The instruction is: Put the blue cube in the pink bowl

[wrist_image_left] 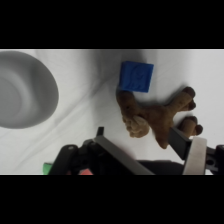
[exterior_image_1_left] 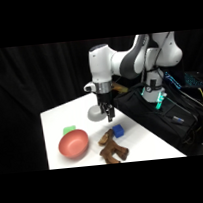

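While the gripper (exterior_image_1_left: 109, 115) hovers above the table with fingers apart and empty, the blue cube (exterior_image_1_left: 118, 131) sits beside a brown toy (exterior_image_1_left: 113, 147). Approach is underway; next it must descend over the cube, away from the pink bowl (exterior_image_1_left: 73, 143).

Blue cube (exterior_image_1_left: 118, 131) sits with a brown plush toy (exterior_image_1_left: 113, 147) touching its near side; approach from there blocked. Far side and top open. Grey bowl (exterior_image_1_left: 96, 113) stands just beyond. Pink bowl (exterior_image_1_left: 73, 144) left, top open; part of the toy between, green block (exterior_image_1_left: 69, 129) behind it.
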Available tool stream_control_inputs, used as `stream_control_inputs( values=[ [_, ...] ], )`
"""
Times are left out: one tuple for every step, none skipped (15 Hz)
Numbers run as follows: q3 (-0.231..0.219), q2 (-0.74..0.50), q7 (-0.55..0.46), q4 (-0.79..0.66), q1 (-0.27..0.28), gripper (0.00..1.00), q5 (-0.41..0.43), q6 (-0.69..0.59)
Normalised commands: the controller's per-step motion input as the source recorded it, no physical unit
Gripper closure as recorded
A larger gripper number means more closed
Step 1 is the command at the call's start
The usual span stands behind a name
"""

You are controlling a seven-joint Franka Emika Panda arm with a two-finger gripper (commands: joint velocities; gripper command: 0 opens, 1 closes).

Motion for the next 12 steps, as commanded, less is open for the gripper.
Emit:
stream_control_inputs(
  values=[
    [0.011,0.1,0.23,-0.09,0.072,0.0,0.005,0.34],
    [0.006,0.1,0.24,-0.1,0.079,0.0,-0.021,0.32],
    [-0.003,0.1,0.25,-0.09,0.088,0.0,-0.056,0.31],
    [-0.012,0.1,0.25,-0.08,0.091,0.0,-0.072,0.28],
    [-0.016,0.1,0.24,-0.07,0.092,0.0,-0.074,0.26],
    [-0.033,0.1,0.27,-0.07,0.1,0.0,-0.102,0.26],
    [-0.046,0.09,0.27,-0.07,0.105,0.0,-0.118,0.24],
    [-0.053,0.08,0.26,-0.07,0.108,0.0,-0.119,0.23],
    [-0.062,0.08,0.24,-0.07,0.113,0.0,-0.129,0.23],
    [-0.069,0.08,0.23,-0.07,0.116,0.0,-0.123,0.21],
    [-0.079,0.07,0.23,-0.08,0.122,0.0,-0.131,0.2],
    [-0.093,0.06,0.24,-0.08,0.13,0.0,-0.143,0.21]
  ],
)
